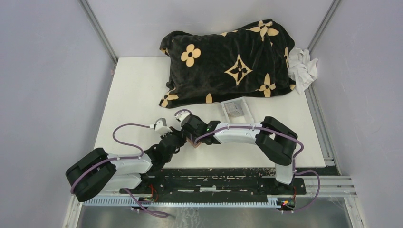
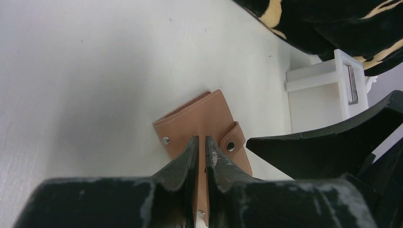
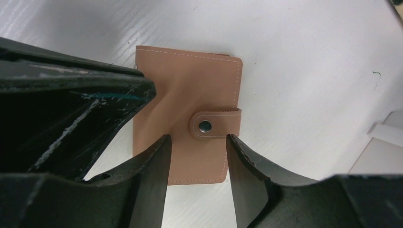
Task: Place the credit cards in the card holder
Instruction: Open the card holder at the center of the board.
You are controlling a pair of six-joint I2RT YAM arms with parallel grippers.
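The cards point(image 2: 351, 83) are kept in the tray point(image 2: 309, 76); the shut wallet point(image 3: 185, 80) is straddled by the spread right pincer point(image 3: 198, 140); the left pincer is closed.

From above and behind the arms point(image 1: 233, 133), the top camera takes in the whole desk point(image 1: 133, 95). Both wrist cameras hang close over the card holder point(image 3: 187, 95), the right nearly straight down, the left slanting toward the far side. Overhead, the arms seemingly hide it.

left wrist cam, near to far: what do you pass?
left gripper → card holder → tray → black patterned blanket
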